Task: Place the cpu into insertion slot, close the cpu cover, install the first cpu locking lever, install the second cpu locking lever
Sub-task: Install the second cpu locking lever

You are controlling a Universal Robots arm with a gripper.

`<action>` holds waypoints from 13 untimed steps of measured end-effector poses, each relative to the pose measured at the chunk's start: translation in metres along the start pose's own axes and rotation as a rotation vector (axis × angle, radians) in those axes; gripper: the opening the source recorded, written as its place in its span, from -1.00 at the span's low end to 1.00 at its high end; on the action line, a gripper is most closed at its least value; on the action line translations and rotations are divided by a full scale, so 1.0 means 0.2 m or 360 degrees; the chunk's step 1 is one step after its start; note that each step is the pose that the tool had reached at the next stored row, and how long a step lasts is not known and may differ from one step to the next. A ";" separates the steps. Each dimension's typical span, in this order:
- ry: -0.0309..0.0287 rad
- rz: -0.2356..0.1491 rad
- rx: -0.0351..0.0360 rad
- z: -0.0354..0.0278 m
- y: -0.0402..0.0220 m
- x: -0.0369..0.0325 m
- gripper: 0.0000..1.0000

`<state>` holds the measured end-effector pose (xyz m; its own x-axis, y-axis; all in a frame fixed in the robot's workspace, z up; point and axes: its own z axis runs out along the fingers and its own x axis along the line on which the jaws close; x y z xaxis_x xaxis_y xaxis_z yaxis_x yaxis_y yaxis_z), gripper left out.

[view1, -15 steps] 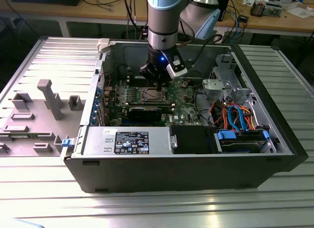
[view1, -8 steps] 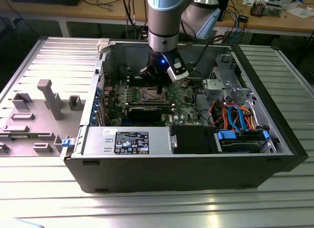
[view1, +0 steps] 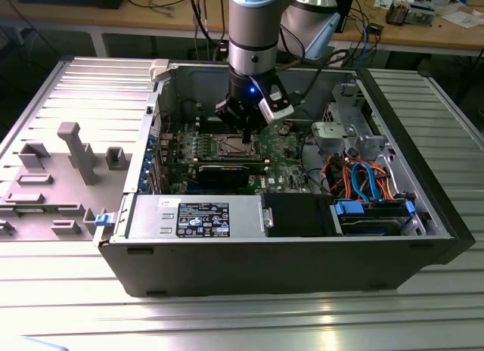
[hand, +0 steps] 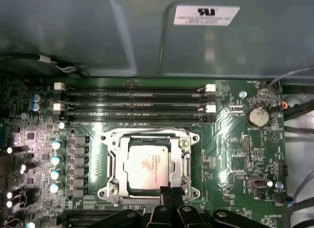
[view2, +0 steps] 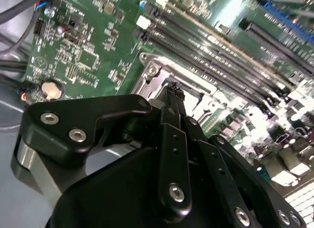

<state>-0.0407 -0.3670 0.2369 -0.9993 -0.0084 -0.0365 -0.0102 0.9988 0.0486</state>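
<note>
End effector [hand: 169,201], fingers together and holding nothing, hangs at the near rim of the insertion slot [hand: 105,181], low centre in the first wrist view. Within the slot lies the cpu [hand: 146,165], framed by the closed cpu cover [hand: 184,154]. Beyond run the memory slots [hand: 135,104], then the case wall [hand: 122,36].

exterior view looks down from afar – both wrist views sit close, sharing the insertion slot [hand: 148,166].
</note>
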 end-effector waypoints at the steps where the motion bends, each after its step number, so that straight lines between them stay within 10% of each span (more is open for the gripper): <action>1: 0.00032 0.0000 0.0007 0.006 -0.020 0.002 -0.79; 7: 0.00087 0.0000 0.0008 0.027 -0.044 0.076 -0.79; 13: 0.00089 0.0000 0.0012 0.026 -0.068 0.077 -0.79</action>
<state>-0.0557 -0.3805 0.2305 -0.9995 -0.0088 -0.0309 -0.0100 0.9991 0.0408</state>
